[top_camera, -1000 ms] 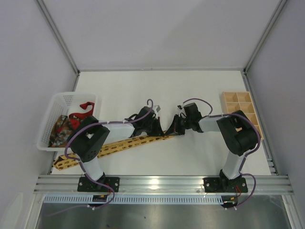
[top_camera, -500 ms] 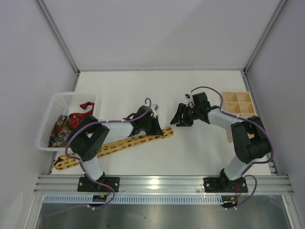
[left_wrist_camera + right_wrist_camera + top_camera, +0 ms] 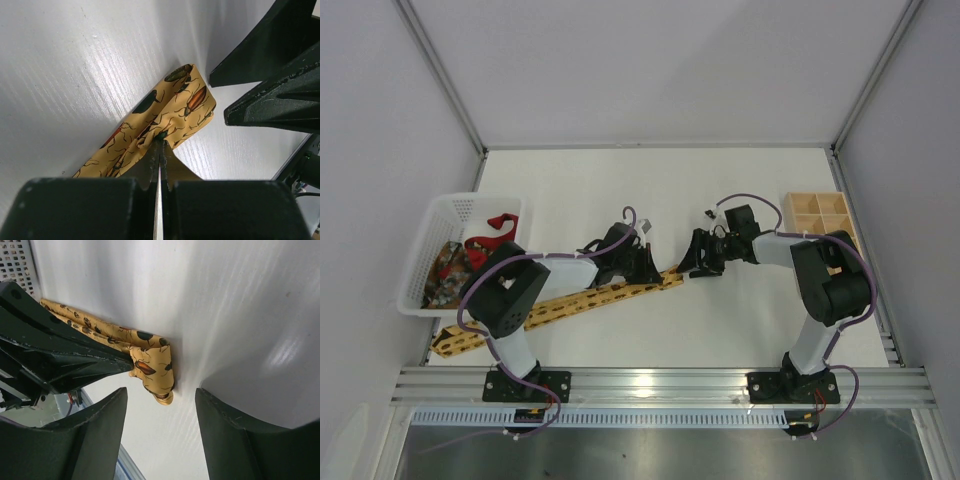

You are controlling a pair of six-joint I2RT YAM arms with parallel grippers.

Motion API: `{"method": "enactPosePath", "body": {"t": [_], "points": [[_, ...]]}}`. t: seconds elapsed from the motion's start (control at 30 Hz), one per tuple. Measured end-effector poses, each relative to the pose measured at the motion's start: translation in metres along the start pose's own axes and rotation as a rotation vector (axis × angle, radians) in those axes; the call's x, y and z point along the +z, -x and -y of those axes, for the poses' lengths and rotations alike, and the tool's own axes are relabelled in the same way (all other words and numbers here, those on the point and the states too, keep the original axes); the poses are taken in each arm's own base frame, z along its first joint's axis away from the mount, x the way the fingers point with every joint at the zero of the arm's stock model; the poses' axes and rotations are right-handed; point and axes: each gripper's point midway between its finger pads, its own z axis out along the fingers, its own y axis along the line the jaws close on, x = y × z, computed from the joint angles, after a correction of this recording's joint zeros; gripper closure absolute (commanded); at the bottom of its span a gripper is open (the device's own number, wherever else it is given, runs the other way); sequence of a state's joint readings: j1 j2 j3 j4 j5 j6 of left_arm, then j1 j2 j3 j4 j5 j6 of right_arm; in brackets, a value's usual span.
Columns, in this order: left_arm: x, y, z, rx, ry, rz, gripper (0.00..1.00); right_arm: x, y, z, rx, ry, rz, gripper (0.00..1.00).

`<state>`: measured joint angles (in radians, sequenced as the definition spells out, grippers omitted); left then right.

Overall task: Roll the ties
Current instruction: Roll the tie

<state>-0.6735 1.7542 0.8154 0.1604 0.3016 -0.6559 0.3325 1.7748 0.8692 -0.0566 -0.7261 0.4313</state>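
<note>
A yellow tie (image 3: 560, 303) with beetle marks lies slanted across the table, its right end (image 3: 152, 365) folded over. My left gripper (image 3: 646, 270) is shut on the tie just behind that fold; the left wrist view has its tips (image 3: 161, 143) pinching the fabric (image 3: 175, 107). My right gripper (image 3: 698, 262) is open, facing the left one. Its fingers (image 3: 100, 425) stand either side of the folded end, not touching it. A red tie (image 3: 496, 224) and a dark patterned tie (image 3: 447, 270) lie in the white basket (image 3: 432, 214).
The white basket stands at the left edge of the table, its mesh (image 3: 17, 260) showing in the right wrist view. A wooden compartment box (image 3: 823, 213) sits at the right edge, behind the right arm. Purple cables loop over both arms.
The right gripper, shut at the tie's end a second ago, opened and pulled back to the right, then came back close to the folded end. The left gripper stayed shut on the tie.
</note>
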Motion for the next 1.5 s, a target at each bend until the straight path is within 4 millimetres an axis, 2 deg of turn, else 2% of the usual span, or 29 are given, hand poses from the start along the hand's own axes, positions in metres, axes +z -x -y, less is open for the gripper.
{"method": "enactPosePath", "body": {"t": [0.3,0.33,0.37,0.47,0.6,0.7,0.8,0.9,1.1,1.27,1.4,1.5], "points": [[0.0,0.0,0.0,-0.001,-0.022,0.005,1.0,0.016,-0.002,-0.009,-0.054,0.074,-0.036,0.48],[0.0,0.0,0.0,-0.001,-0.022,0.005,1.0,0.017,-0.003,-0.01,-0.061,0.078,-0.037,0.52],[0.0,0.0,-0.001,-0.001,-0.023,0.006,0.99,0.018,-0.003,-0.01,-0.066,0.077,-0.036,0.61],[-0.001,0.0,-0.001,-0.003,-0.025,0.006,1.0,0.019,-0.003,-0.009,-0.072,0.068,-0.035,0.77],[-0.001,0.0,-0.002,-0.006,-0.027,0.005,1.0,0.021,-0.006,-0.01,-0.077,0.057,-0.042,0.92],[-0.002,0.0,-0.003,-0.01,-0.03,0.001,0.99,0.019,-0.006,-0.019,-0.083,0.045,-0.046,1.0],[-0.002,0.0,-0.004,-0.012,-0.032,0.001,1.0,0.019,-0.007,-0.038,-0.112,0.048,-0.042,1.0],[-0.002,0.0,-0.004,-0.012,-0.036,0.0,0.99,0.018,-0.009,-0.049,-0.125,0.026,-0.032,1.0],[-0.003,-0.003,0.0,-0.013,-0.057,-0.017,1.0,0.008,-0.013,-0.047,-0.077,-0.056,-0.026,1.0],[0.005,-0.008,0.002,-0.013,-0.065,-0.052,1.0,-0.006,-0.017,-0.049,-0.038,-0.111,-0.016,1.0],[0.015,-0.007,0.015,0.006,-0.082,-0.068,1.0,-0.02,-0.019,-0.055,-0.036,-0.129,0.012,1.0],[0.022,-0.011,0.025,0.025,-0.098,-0.083,1.0,-0.025,-0.025,-0.051,-0.024,-0.152,0.013,1.0]]}}
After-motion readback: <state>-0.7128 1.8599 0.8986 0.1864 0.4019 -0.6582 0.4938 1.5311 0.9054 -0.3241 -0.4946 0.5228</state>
